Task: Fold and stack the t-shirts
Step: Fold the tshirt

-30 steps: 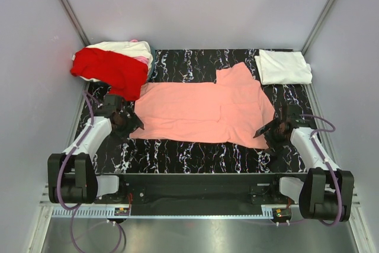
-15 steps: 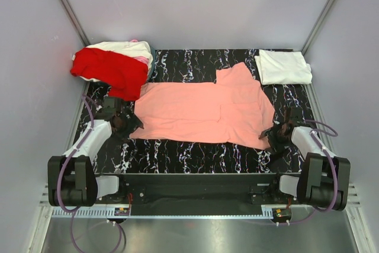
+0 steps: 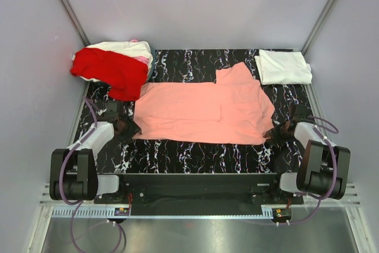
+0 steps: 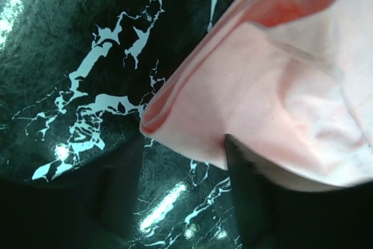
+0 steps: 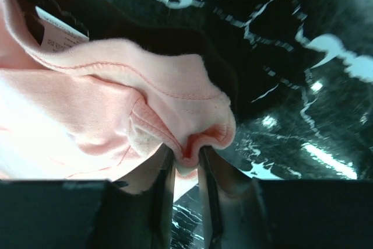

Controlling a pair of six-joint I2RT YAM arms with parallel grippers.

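The pink t-shirt point(image 3: 201, 114) lies flat on the black surface point(image 3: 195, 155), its long side running from arm to arm. The right fingers point(image 5: 165, 202) pinch its near right corner. The left fingers point(image 4: 247, 202) are half open, with the near left corner right in front.
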